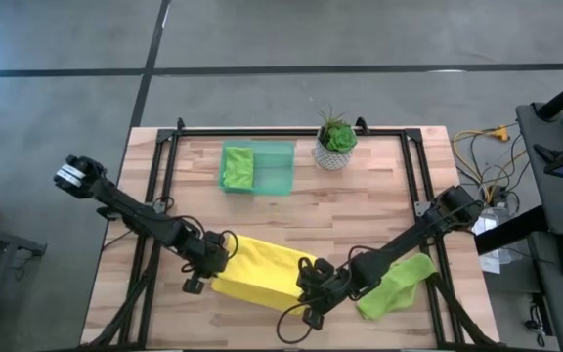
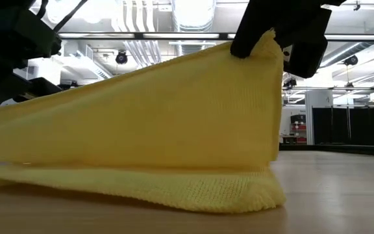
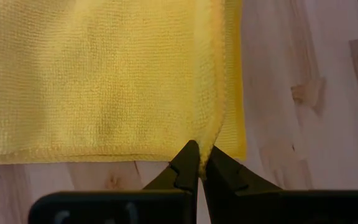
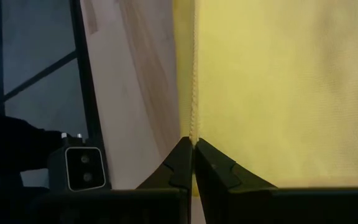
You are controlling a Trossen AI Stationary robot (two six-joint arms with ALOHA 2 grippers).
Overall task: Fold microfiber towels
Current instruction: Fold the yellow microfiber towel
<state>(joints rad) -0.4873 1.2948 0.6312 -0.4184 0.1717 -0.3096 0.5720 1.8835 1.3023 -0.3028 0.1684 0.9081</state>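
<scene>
End effectors, L point(image 3: 201, 163) & R point(image 4: 193, 148), both clamped on yellow towel point(image 1: 257, 271) edge.

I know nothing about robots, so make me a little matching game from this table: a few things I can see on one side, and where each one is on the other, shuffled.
Things:
1. yellow towel
2. green towel lying loose
3. folded green towel
4. potted plant

Places:
A. inside the translucent green tray
B. pinched by the left gripper and the right gripper
C. standing at the table's far edge, right of the tray
D. flat on the table beside the right arm

Pairs: 1-B, 2-D, 3-A, 4-C
</scene>
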